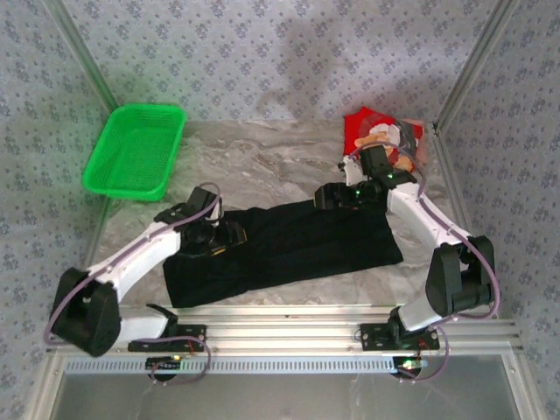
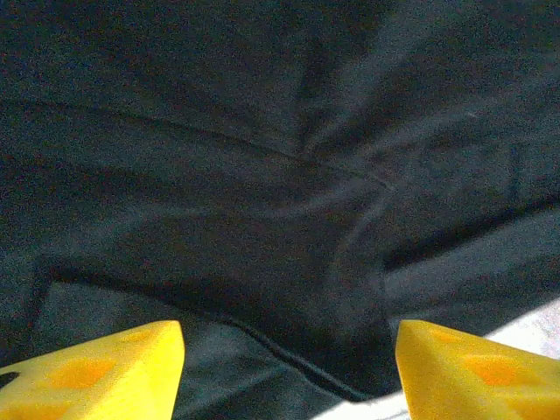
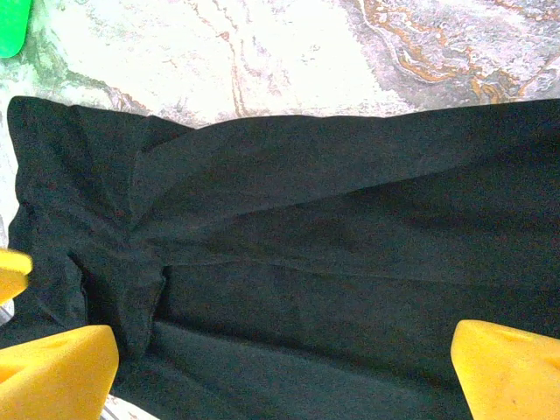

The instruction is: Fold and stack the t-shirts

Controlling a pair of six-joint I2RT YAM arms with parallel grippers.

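The black t-shirt lies as a long folded band across the middle of the table. My left gripper hovers low over its left part, open, with the yellow fingertips wide apart and only black cloth under them. My right gripper is over the shirt's far right edge, also open, with creased black fabric between the yellow pads. The red t-shirt with the Santa bear print lies crumpled at the back right, partly behind the right arm.
A green mesh basket stands at the back left; its corner shows in the right wrist view. Bare marble table lies between the basket and the red shirt. Metal frame posts run along both sides.
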